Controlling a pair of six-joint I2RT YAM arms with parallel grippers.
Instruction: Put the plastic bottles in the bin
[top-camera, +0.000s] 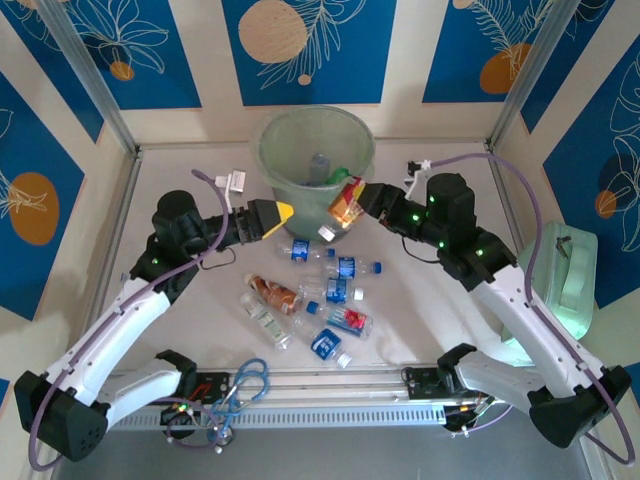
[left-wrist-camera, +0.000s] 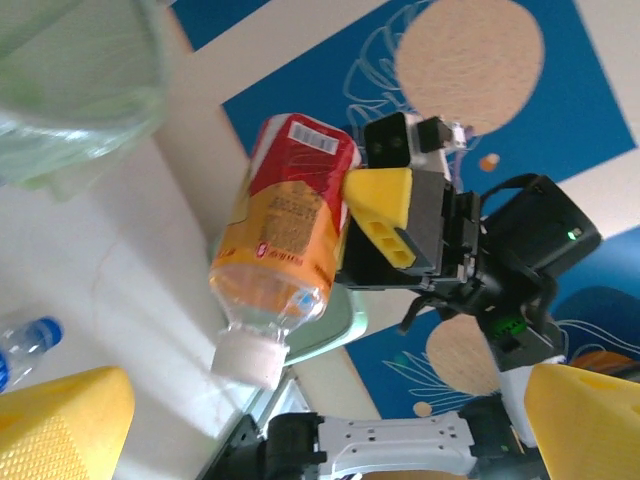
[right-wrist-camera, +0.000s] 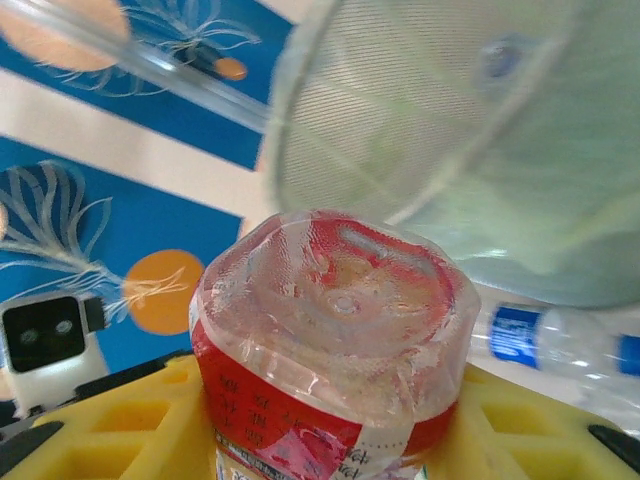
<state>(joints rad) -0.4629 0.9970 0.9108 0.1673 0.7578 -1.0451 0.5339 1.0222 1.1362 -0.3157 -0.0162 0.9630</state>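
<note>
Currently, the red-labelled bottle (top-camera: 344, 206) sits clamped in the right tool (top-camera: 356, 200).

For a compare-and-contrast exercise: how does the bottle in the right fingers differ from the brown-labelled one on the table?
The held bottle hangs cap-down, pinched by the right gripper's fingers beside the bin; the brown-labelled bottle lies flat on the table. The held bottle's label is red and orange, the other's brown. Both are plastic bottles outside the bin.
</note>
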